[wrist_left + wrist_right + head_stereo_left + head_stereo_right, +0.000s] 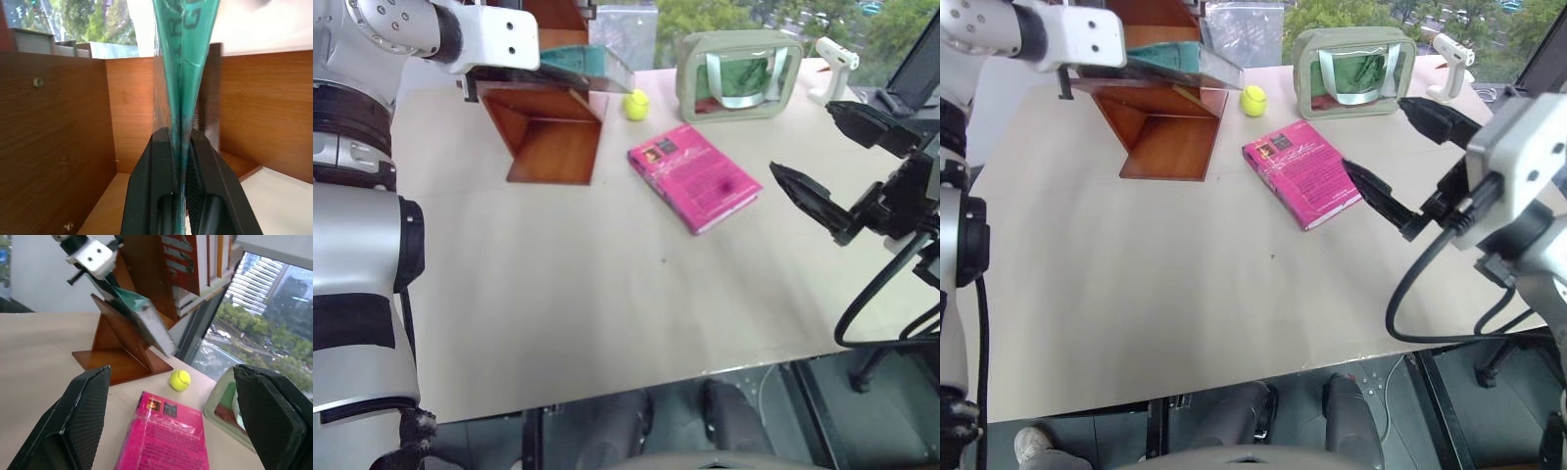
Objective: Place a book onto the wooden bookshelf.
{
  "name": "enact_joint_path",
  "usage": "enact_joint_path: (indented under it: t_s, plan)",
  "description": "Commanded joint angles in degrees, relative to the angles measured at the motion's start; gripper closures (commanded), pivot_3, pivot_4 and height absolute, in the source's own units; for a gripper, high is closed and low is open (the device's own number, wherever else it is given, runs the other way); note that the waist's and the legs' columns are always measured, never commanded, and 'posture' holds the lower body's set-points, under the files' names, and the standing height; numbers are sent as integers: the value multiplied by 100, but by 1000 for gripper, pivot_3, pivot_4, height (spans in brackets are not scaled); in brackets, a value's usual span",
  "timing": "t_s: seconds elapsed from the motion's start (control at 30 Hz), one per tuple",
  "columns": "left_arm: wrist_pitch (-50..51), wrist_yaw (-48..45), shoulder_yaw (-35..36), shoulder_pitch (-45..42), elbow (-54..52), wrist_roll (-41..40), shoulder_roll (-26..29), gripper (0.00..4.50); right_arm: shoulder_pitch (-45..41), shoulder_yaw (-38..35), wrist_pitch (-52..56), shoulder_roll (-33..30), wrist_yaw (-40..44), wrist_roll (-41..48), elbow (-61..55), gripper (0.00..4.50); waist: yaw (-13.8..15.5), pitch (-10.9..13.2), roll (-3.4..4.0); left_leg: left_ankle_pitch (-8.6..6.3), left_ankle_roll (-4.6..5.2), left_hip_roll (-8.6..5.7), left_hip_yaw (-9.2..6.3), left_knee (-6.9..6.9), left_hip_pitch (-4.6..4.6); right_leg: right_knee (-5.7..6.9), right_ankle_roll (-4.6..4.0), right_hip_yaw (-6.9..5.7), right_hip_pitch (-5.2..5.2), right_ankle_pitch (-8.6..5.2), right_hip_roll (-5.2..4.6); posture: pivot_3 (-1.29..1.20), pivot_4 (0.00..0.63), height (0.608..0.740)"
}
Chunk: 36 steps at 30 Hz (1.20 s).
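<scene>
Upper left of the left eye view: the left gripper (182, 166) is clenched on the teal-green book (576, 61), which it holds on edge and tilted over the wooden bookshelf (553, 132). The wrist view shows the black fingers (151, 191) pinching the book's glossy cover edge-on, with reddish-brown boards of the shelf on both sides and behind. The book's lower edge appears to rest on, or lie just above, the top edge of the shelf's angled board; contact cannot be told. The shelf stands on the pale table (568, 294) at upper left of centre, its flat base board lying on the tabletop. Just to the right of it sits a yellow-green ball (636, 104), apart from the shelf. A pink book (694, 176) lies flat near the centre-right of the frame, cover up, turned at an angle. Behind it, top centre-right, stands a green-framed clear pouch (740, 75), upright; a white handheld tool (832, 65) stands near it at the far top right. The right gripper (827, 157) hangs at the right edge above the table, jaws spread wide, grasping nothing, well apart from the pink book.
</scene>
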Motion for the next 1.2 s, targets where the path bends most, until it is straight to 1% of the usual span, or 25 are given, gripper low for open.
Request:
enact_joint_path:
  t_s: [0.03,0.07,0.1,0.2,0.23,0.27,0.33,0.37,0.43,0.5,0.53,0.57,0.6,0.63,0.67,0.7,0.73,0.77,0.8,0.83,0.9,0.97,1.03,1.1,1.2]
  plan:
    - [233,242,-2,15,335,171,28,3657,-302,278,-224,-86,166,-275,146,408,-8,0,0,0,0,1,1,0,2,5,0,1,0,0,0,0,150,740]
    - [254,318,38,43,362,161,29,3398,-345,349,-244,-87,209,-338,180,408,-15,0,0,0,-1,2,3,3,5,14,1,2,0,0,1,0,150,740]
    - [271,318,127,58,353,86,36,2954,-352,371,-260,-84,248,-372,192,408,-25,0,0,0,-1,3,3,5,6,20,1,2,-1,0,2,0,150,740]
    - [93,40,544,105,158,-355,195,1395,-389,312,-213,-112,339,-321,218,408,-22,9,-13,1,-1,4,0,19,-4,30,0,-1,-10,0,4,0,150,740]
    - [-54,-157,641,171,55,-491,294,911,-386,287,-194,-140,382,-313,230,408,-23,13,-17,1,-1,4,-4,36,-21,34,0,-5,-20,0,5,0,150,740]
    - [-72,-563,888,315,-108,-853,380,531,-365,238,-176,-172,441,-283,257,408,-27,15,-19,0,0,4,-6,55,-43,40,0,-6,-37,0,5,0,150,740]
    - [39,-1396,1403,691,-580,-1657,499,531,-335,187,-152,-208,549,-216,331,408,-41,16,-19,-6,9,-2,6,58,-46,40,-1,-1,-42,0,-4,0,150,740]
    - [490,-1829,1732,935,-1035,-2184,530,531,-312,182,-125,-193,575,-157,382,408,-42,16,-19,-8,12,-2,8,59,-46,37,-1,-5,-42,0,-5,0,150,740]
    - [1716,-2293,2356,1456,-2185,-3193,519,531,-243,236,-59,-126,556,-67,434,408,-33,18,-21,-9,15,-3,8,62,-46,37,-1,-15,-40,0,-11,0,150,740]
    - [3398,-2381,2849,2324,-3856,-4087,634,531,-94,376,12,-56,433,-136,418,408,-21,20,-25,-9,14,-2,0,72,-51,44,-2,-26,-40,0,-12,0,150,740]
    - [4339,-2326,3150,2877,-4793,-4747,636,531,54,537,18,-88,444,-339,413,408,-28,19,-25,-9,14,-1,-3,72,-51,42,-2,-28,-39,0,-11,0,150,740]
    - [5026,-2233,3377,3273,-5483,-5209,629,531,163,634,13,-122,471,-485,415,408,-39,18,-23,-10,15,0,-2,74,-49,50,-3,-27,-39,-1,-12,0,150,740]
    - [5849,-1855,3651,3747,-6321,-5846,451,531,359,795,-11,-174,481,-752,439,408,-39,18,-24,-10,14,1,1,70,-44,66,-3,-25,-39,-1,-11,0,150,740]
    - [6524,-1427,3878,4184,-7044,-6394,234,481,568,950,-57,-199,480,-1013,463,204,-32,18,-22,-10,14,1,0,74,-45,69,-4,-28,-39,-2,-11,0,150,740]
    - [6985,-1015,4032,4549,-7626,-6882,-47,481,783,1058,-93,-177,507,-1156,480,204,-7,14,-21,-10,14,1,0,74,-44,69,-4,-28,-39,-1,-12,0,150,740]
    - [7319,-437,4158,4920,-8151,-7335,-507,481,977,1117,-88,-91,481,-1217,506,204,19,15,-22,-10,13,1,1,77,-36,66,-4,-29,-36,-2,-13,0,150,740]
    - [7367,-28,4190,5386,-8573,-7528,-926,481,1140,1176,-145,-23,451,-1353,545,204,44,13,-19,-10,13,1,2,79,-35,56,-4,-30,-32,-2,-14,0,150,740]
    - [7410,427,4158,5849,-8905,-7605,-1357,481,1319,1208,-211,24,467,-1467,555,204,50,14,-20,-9,12,1,2,80,-29,56,-5,-30,-25,-1,-17,0,150,740]
    - [7418,761,4106,6266,-9150,-7614,-1673,231,1446,1197,-258,94,449,-1560,563,82,55,14,-20,-9,10,1,10,83,-15,62,-4,-24,-14,0,-17,0,150,740]
    - [7352,946,4016,6642,-9289,-7491,-1846,1,1549,1187,-321,142,418,-1692,588,0,38,14,-20,-8,8,1,15,81,-5,68,-5,-19,-9,1,-18,0,150,740]
    - [7048,1149,3807,7210,-9365,-7132,-2013,1,1737,1163,-372,143,411,-1916,580,0,27,17,-24,-6,2,7,39,66,40,78,-6,10,16,1,-8,0,150,740]
    - [6407,1207,3661,7860,-9202,-6559,-2019,1,2127,1083,-403,178,438,-2046,473,0,36,15,-21,-2,-6,13,49,47,55,79,-7,19,18,1,-5,0,150,740]
    - [5801,1060,3556,8502,-9043,-6055,-1827,1,2640,843,-392,228,452,-2102,289,0,61,5,-7,1,-12,17,49,44,67,78,-9,16,29,1,-2,0,150,740]
    - [5543,1006,3682,8853,-8976,-5887,-1667,1,3125,483,-323,299,466,-2035,57,0,89,6,-6,1,-12,20,51,38,71,72,-9,18,34,1,-2,0,150,740]
    - [5372,644,3900,9164,-8952,-5941,-1282,1,3749,-71,-239,308,605,-1934,-264,0,176,5,-6,-1,-10,18,52,40,67,67,-8,17,36,1,-4,0,150,740]
